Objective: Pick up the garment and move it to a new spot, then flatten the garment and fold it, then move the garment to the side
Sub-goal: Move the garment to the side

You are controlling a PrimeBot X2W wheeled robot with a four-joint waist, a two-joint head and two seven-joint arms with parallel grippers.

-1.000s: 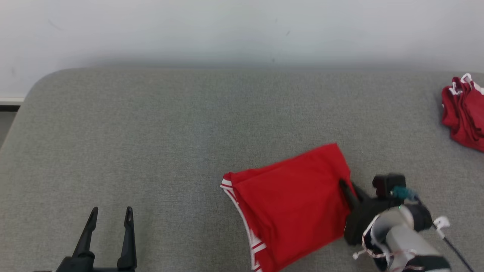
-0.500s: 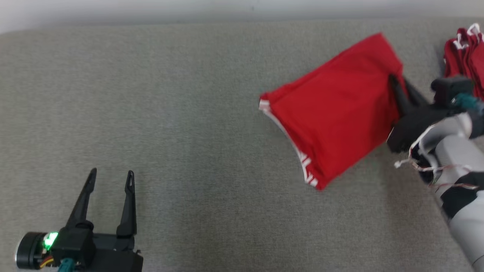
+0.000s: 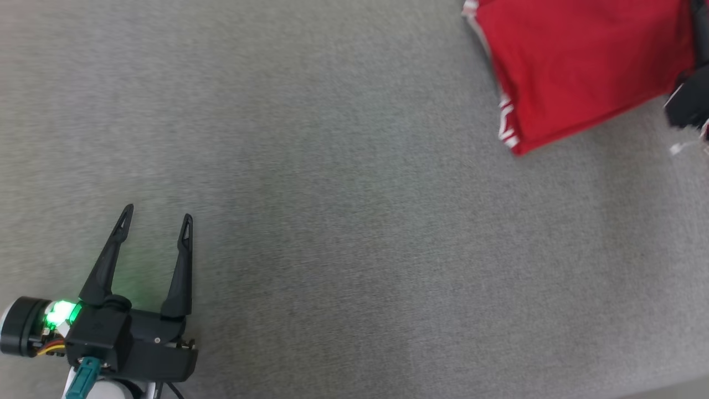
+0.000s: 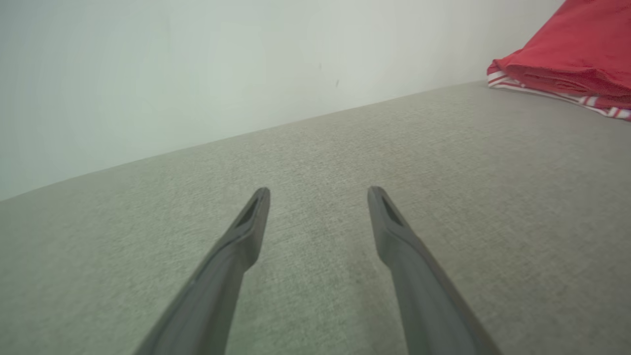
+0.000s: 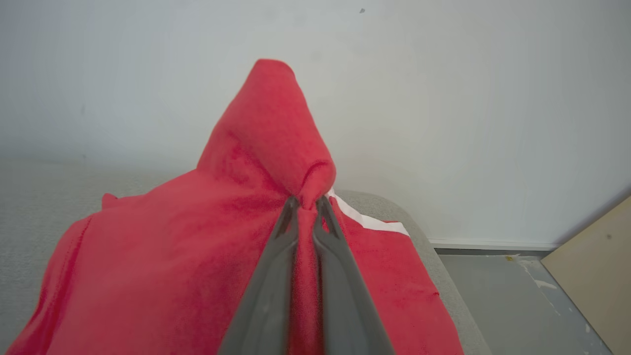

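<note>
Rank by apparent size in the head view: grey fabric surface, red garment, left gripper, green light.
1. grey fabric surface
2. red garment, partly cut by the frame
3. left gripper, nearer the camera, so enlarged
4. green light

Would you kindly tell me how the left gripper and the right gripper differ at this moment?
The left gripper is open and holds nothing; the right gripper is shut on a raised fold of the red garment. The left gripper is over the bare grey surface, well apart from the garment; the right gripper is at the garment's edge. Both have two long dark fingers.
</note>
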